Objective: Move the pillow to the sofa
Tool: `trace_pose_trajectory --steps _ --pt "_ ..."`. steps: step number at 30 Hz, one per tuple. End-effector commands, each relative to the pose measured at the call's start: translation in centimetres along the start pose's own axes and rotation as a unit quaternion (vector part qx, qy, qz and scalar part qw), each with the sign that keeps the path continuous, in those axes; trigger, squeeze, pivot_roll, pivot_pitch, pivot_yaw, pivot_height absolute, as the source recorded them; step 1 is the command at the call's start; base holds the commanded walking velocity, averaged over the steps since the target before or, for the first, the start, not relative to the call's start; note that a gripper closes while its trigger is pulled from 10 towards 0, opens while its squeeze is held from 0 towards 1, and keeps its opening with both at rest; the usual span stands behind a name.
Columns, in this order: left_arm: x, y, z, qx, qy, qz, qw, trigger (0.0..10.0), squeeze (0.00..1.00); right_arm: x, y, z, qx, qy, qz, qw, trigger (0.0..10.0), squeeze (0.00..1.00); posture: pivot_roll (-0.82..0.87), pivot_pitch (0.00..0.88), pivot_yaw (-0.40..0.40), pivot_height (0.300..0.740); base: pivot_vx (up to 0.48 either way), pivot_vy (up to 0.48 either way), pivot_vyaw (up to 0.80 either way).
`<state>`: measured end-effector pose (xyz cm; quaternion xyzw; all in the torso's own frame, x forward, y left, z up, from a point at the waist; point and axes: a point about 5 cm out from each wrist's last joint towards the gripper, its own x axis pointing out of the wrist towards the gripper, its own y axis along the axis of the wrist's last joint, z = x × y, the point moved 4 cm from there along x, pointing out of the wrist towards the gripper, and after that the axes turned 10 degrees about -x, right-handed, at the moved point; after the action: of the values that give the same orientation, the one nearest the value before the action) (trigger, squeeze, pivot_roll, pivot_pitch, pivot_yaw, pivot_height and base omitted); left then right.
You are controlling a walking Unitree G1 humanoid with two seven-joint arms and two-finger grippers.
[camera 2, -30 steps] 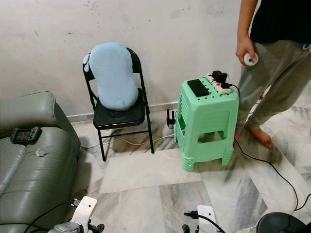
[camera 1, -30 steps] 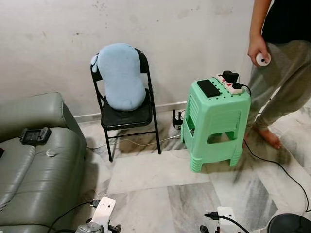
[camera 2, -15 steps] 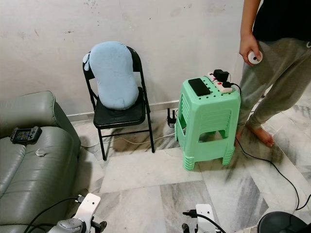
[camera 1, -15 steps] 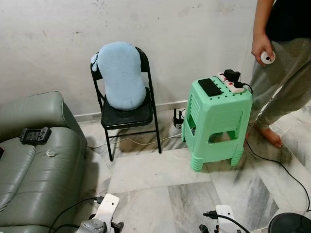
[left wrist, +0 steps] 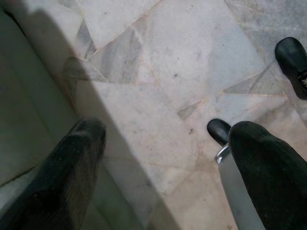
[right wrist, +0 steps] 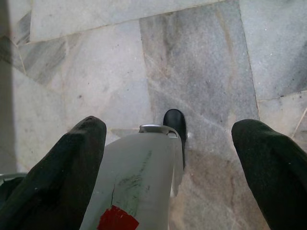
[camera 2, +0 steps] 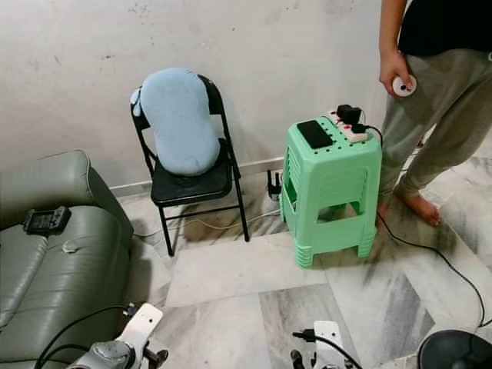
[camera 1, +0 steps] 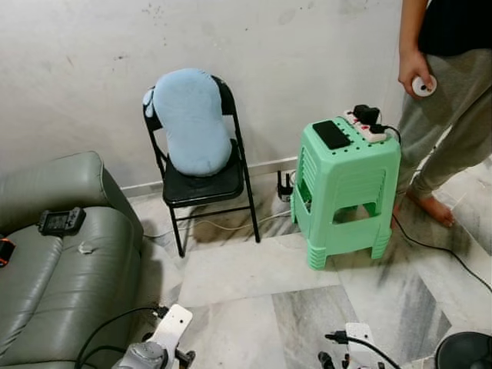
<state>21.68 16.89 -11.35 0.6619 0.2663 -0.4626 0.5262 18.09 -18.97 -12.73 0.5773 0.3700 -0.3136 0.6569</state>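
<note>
A light blue pillow (camera 1: pixel 191 123) stands upright on the seat of a black folding chair (camera 1: pixel 206 188), leaning on its backrest against the wall. The grey leather sofa (camera 1: pixel 58 284) fills the near left, about a step from the chair. Both arms hang low at my sides, far from the pillow. My left gripper (left wrist: pixel 168 132) is open over the marble floor beside the sofa's edge. My right gripper (right wrist: pixel 170 127) is open too, with nothing between its fingers and only floor tiles and my own leg below it.
A stack of green plastic stools (camera 1: pixel 347 188) carrying a power strip (camera 1: pixel 364 126) stands right of the chair. A person (camera 1: pixel 450 92) stands at the far right holding a small white object. Cables (camera 1: pixel 450 257) trail over the floor. A handheld console (camera 1: pixel 61 221) lies on the sofa.
The whole picture has shifted slightly right and down as the camera moved. The pillow stays on the chair, and both grippers hang as before.
</note>
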Motion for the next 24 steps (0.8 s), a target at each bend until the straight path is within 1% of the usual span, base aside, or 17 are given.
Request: trace_pose_trajectory --steps 1,4,7,8,9,11,12,13,15,17,19,20,23,24 --pt "-0.2 0.0 -1.1 0.013 0.015 -0.005 1.0 10.0 0.0 -0.2 -2.4 -3.0 0.021 0.031 -0.042 0.998 10.0 0.0 -0.18 0.0 0.248 0.74 0.0 0.0 0.0" --pt "-0.2 0.1 -1.2 0.016 0.017 -0.005 1.0 10.0 0.0 -0.2 -2.4 -3.0 0.025 0.03 -0.042 0.998 10.0 0.0 -0.17 0.0 0.247 0.74 0.0 0.0 0.0" --pt "-0.2 0.2 -1.0 0.009 0.02 -0.001 1.0 10.0 0.0 -0.2 -2.3 -2.6 0.012 0.026 -0.043 0.999 10.0 0.0 -0.17 0.0 0.219 0.74 0.0 0.0 0.0" --pt "-0.1 0.3 -0.9 0.004 0.021 0.0 1.0 10.0 0.0 -0.2 -2.3 -2.4 0.004 0.026 -0.043 0.999 10.0 0.0 -0.17 0.0 0.199 0.74 0.0 0.0 0.0" --pt "-0.1 0.3 -0.7 -0.01 0.023 0.004 1.0 10.0 0.0 -0.2 -2.3 -1.9 -0.012 0.025 -0.044 0.999 10.0 0.0 -0.17 0.0 0.179 0.74 0.0 0.0 0.0" --pt "0.0 0.4 -0.6 -0.015 0.023 0.005 1.0 10.0 0.0 -0.2 -2.3 -1.7 -0.016 0.024 -0.045 0.999 10.0 0.0 -0.17 0.0 0.17 0.74 0.0 0.0 0.0" --pt "0.0 0.4 -0.3 -0.031 0.023 0.009 0.999 10.0 0.0 -0.2 -2.3 -1.1 -0.027 0.023 -0.046 0.998 10.0 0.0 -0.17 0.0 0.144 0.74 0.0 0.0 0.0" --pt "0.1 0.4 -0.2 -0.038 0.023 0.01 0.999 10.0 0.0 -0.3 -2.3 -0.8 -0.035 0.023 -0.046 0.998 10.0 0.0 -0.17 0.0 0.117 0.74 0.0 0.0 0.0" --pt "0.2 0.4 0.4 -0.066 0.023 0.014 0.997 10.0 0.0 -0.4 -2.1 0.4 -0.068 0.023 -0.048 0.996 10.0 0.0 -0.16 0.0 0.064 0.74 0.0 0.0 0.0" --pt "0.2 0.4 0.6 -0.071 0.023 0.014 0.997 10.0 0.0 -0.4 -2.0 0.7 -0.074 0.022 -0.048 0.996 10.0 0.0 -0.16 0.0 0.054 0.74 0.0 0.0 0.0" --pt "0.3 0.4 0.9 -0.081 0.021 0.014 0.996 10.0 0.0 -0.4 -1.8 1.2 -0.091 0.023 -0.048 0.994 10.0 0.0 -0.16 0.0 0.027 0.74 0.0 0.0 0.0" --pt "0.4 0.4 1.2 -0.089 0.02 0.014 0.996 10.0 0.0 -0.4 -1.4 1.6 -0.106 0.023 -0.046 0.993 10.0 0.0 -0.16 0.0 0.01 0.74 0.0 0.0 0.0" --pt "0.4 0.3 1.5 -0.103 0.019 0.013 0.994 10.0 0.0 -0.4 -0.9 1.8 -0.129 0.028 -0.043 0.99 10.0 0.0 -0.16 0.0 -0.019 0.74 0.0 0.0 0.0" --pt "0.4 0.3 1.5 -0.103 0.019 0.013 0.994 10.0 0.0 -0.4 -0.9 1.8 -0.129 0.028 -0.043 0.99 10.0 0.0 -0.16 0.0 -0.019 0.74 0.0 0.0 0.0"
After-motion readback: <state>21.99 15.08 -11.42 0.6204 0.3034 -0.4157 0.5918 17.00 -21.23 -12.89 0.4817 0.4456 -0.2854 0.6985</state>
